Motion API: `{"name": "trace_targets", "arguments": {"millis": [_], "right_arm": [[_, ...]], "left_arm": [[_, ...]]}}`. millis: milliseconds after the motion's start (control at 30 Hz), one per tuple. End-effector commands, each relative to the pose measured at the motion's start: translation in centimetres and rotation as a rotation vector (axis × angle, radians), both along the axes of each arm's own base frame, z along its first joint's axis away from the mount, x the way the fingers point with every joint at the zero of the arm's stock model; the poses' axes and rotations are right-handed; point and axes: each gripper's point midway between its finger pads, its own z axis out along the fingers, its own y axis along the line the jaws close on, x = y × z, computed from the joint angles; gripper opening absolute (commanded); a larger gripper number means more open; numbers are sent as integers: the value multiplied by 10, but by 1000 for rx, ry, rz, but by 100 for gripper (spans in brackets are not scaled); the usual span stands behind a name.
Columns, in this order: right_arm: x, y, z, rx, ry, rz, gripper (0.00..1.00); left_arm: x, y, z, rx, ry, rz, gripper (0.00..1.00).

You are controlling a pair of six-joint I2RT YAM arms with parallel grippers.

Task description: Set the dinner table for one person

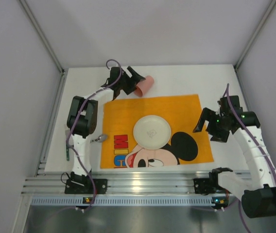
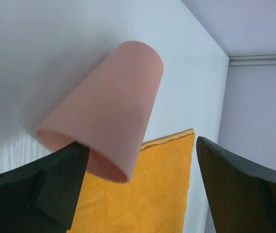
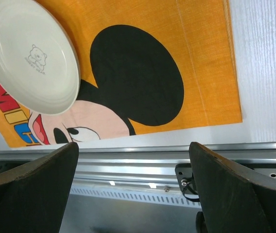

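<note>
Top external view shows the big white worktop [image 1: 186, 77] with metal rails [image 1: 143, 184] along its near edge; an orange Mickey Mouse cloth [image 1: 181, 109] lies flat in the middle of it; a round white plate [image 1: 152, 131] sits on the cloth, near its middle, with part of Mickey's face and one black ear peeking out beside it; a pink cup [image 1: 145, 84] is tipped over just past the far edge of the cloth, a bit to the left, with its open end facing the left gripper [image 1: 137, 83]; in the left wrist view the jaws of that gripper are wide apart, and one dark finger [image 2: 45, 194] covers part of the cup's rim, but I cannot tell if it touches; the other finger is well away from the cup, so the cup is not squeezed; the right gripper [image 1: 203, 127] hangs over the right edge of the cloth; its jaws are wide apart too, and nothing is between them; the right wrist view looks down on the plate, the black ear and the near rails; a small shiny metal thing [image 1: 99, 139] lies just beside the left edge of the cloth, too small to name.
</note>
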Motion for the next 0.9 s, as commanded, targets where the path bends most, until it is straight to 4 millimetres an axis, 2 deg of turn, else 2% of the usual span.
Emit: {"name": "trace_targets", "arguments": {"millis": [0,33,67,100,133,167,200,233,300,333,400,433,467,533,567,600,633,667,700,733,767,800,833,867], "right_arm": [[5,-9,5,-42,-18,1,96],[6,-10,4,-48,-13,-2,96],[7,-11,4,-54,-14,-2,96],[7,-12,4,-58,-15,-3,96],[8,-13,3,-60,-9,-5,96],[9,-14,4,-62,-9,-6,96],[11,-14,5,-62,-12,-7,96],[12,-15,6,-62,-10,-14,96],[16,-14,9,-62,-19,-16,96],[19,-15,10,-64,-17,-18,96],[30,-14,19,-64,-35,-23,96],[34,-15,23,-67,-48,-23,96],[43,-14,34,-62,-82,-25,96],[56,-12,41,-54,-96,-31,96],[68,-9,57,-47,-144,-31,95],[77,-8,60,-47,-146,-29,95],[83,-1,67,-48,-167,-12,95],[97,0,87,-71,-231,-15,95],[104,14,88,-85,-228,29,95],[112,21,94,-102,-247,44,94],[123,24,116,-133,-309,41,94],[130,44,115,-142,-308,90,93],[136,53,121,-150,-328,106,92],[145,60,138,-157,-383,105,92]], "left_arm": [[25,-15,17,-79,-65,25,95],[32,-22,28,-95,-88,19,94],[37,-24,28,-102,-87,21,92],[43,-28,15,-109,-64,22,76],[52,-36,31,-136,-98,2,57],[56,-39,30,-147,-90,-3,32],[60,-41,19,-151,-64,-1,0],[67,-44,36,-164,-99,-9,0],[70,-47,41,-164,-113,-24,0],[74,-49,55,-170,-143,-35,0],[69,-56,68,-174,-167,-97,0],[68,-60,86,-180,-199,-125,0],[62,-66,97,-188,-214,-175,0],[50,-76,112,-138,-225,-246,0],[44,-77,118,-98,-219,-252,0],[35,-84,121,-34,-246,-284,0],[24,-84,111,9,-193,-294,0],[14,-84,125,49,-221,-307,0],[4,-92,125,73,-210,-313,0],[-9,-92,114,99,-148,-320,0],[-19,-94,126,106,-148,-319,0],[-30,-101,126,119,-117,-314,0],[-41,-100,119,136,-56,-307,0],[-51,-99,128,134,-33,-290,0]]}}
